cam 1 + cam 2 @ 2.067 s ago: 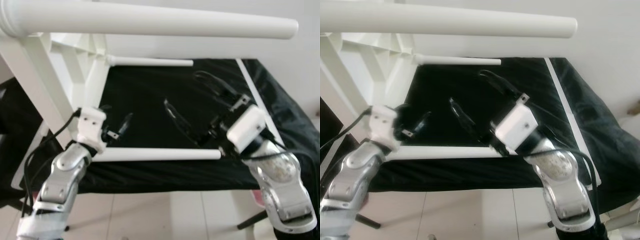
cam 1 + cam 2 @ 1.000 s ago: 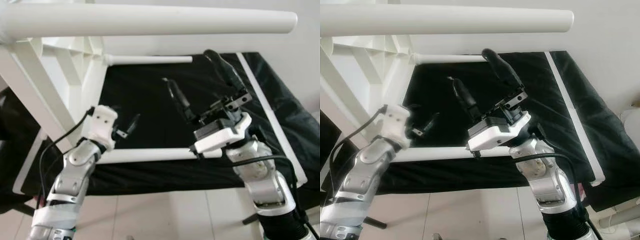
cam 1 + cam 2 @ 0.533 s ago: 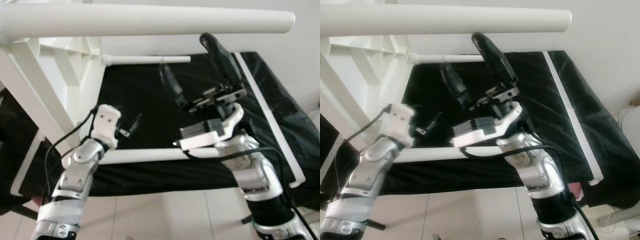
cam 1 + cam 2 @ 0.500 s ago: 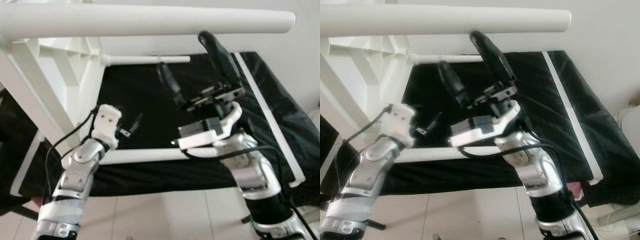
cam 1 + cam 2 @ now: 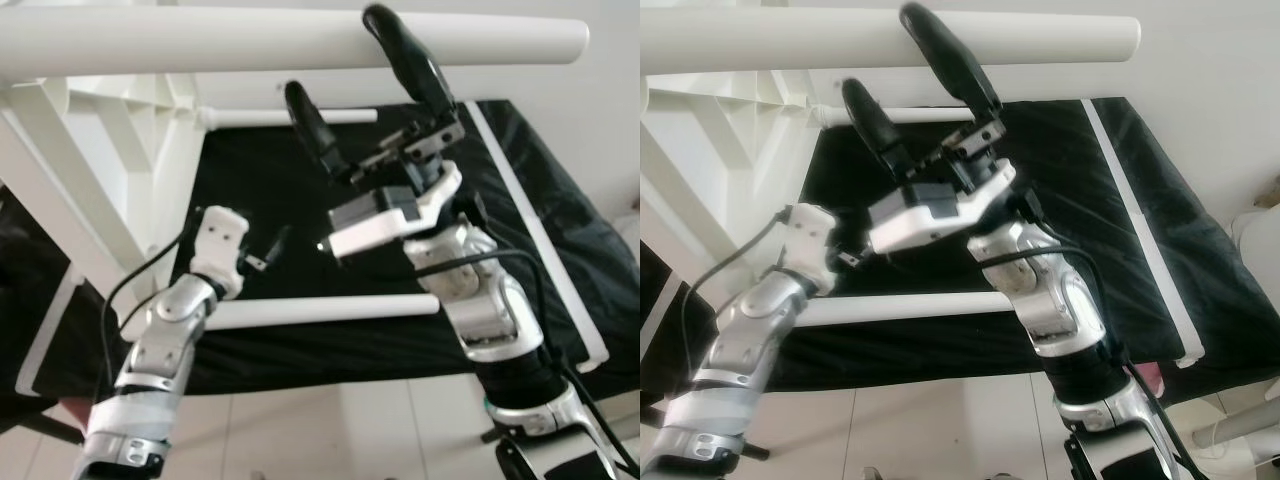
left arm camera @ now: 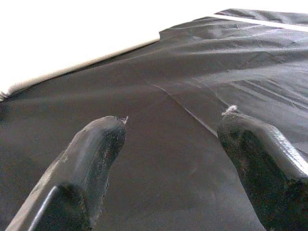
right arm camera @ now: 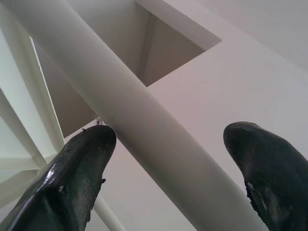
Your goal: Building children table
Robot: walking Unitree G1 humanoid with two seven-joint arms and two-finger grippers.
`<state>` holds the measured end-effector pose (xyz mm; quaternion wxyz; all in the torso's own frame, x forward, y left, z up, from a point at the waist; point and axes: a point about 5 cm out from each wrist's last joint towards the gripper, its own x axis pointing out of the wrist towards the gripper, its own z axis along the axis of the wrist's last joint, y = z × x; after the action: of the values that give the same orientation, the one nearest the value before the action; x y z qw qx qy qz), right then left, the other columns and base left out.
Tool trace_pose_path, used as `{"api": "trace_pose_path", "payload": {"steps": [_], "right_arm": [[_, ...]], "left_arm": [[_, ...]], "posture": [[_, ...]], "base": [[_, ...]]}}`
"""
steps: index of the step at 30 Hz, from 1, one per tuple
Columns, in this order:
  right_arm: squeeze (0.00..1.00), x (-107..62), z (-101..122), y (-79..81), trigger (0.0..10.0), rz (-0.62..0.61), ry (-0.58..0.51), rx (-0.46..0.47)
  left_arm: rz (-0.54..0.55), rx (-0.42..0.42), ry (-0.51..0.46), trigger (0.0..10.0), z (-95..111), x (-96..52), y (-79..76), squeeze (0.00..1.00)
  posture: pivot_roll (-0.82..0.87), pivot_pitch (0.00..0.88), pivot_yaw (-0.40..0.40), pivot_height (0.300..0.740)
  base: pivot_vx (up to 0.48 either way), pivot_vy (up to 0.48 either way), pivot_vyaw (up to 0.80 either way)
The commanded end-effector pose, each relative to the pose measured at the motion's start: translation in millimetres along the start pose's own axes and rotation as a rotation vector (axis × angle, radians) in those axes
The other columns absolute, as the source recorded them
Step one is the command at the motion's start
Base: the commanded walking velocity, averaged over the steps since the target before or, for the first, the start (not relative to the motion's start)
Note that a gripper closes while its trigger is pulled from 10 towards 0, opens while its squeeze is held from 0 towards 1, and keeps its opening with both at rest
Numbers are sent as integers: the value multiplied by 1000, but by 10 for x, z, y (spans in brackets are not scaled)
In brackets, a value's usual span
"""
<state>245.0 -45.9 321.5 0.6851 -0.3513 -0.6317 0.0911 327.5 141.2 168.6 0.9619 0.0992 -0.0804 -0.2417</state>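
Note:
A white children's table point(image 5: 110, 160) lies tipped on its side on a black cloth, its round legs pointing right. One leg point(image 5: 300, 40) runs across the top of the view, another point(image 5: 290, 117) lies far back, and a third point(image 5: 330, 310) sits near the front edge. My right gripper point(image 5: 335, 58) is raised and open, fingers pointing up on either side of the top leg point(image 7: 120, 110) without touching it. Low beside the near leg's left end, my left gripper point(image 5: 268, 250) is open over bare cloth point(image 6: 183, 144).
The black cloth point(image 5: 300, 200) covers a low surface with a white stripe point(image 5: 540, 230) along its right side. Pale tiled floor point(image 5: 330, 430) lies in front. The table's underside frame point(image 5: 150, 90) stands close at the left.
My right gripper has swung up and to the left from the near leg's right end to the top leg, staying open. The left arm has barely shifted.

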Motion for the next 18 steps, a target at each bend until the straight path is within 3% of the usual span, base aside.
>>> {"api": "trace_pose_path", "payload": {"steps": [1,6,8,12,18], "right_arm": [[0,51,11,66,10000,24,-11,-32],[0,98,-3,117,10000,34,-7,-84],[0,156,-14,204,10000,51,14,-157],[0,256,-40,296,10000,8,68,-215],[0,321,-41,320,10000,-66,97,-219]], "left_arm": [[-15,2,11,10000,-27,10,-27,0],[-25,-2,13,10000,-31,17,-46,0],[-26,-6,14,10000,-27,29,-41,0],[-40,-17,17,10000,-28,66,-55,0],[-92,-32,19,10000,-31,109,-129,0]], "posture": [[-17,124,45,740],[-17,126,48,740],[-19,130,58,740],[-23,127,68,740],[-24,125,74,740]], "base": [[0,0,0],[0,0,0],[0,0,0],[0,0,0],[0,0,0]]}}
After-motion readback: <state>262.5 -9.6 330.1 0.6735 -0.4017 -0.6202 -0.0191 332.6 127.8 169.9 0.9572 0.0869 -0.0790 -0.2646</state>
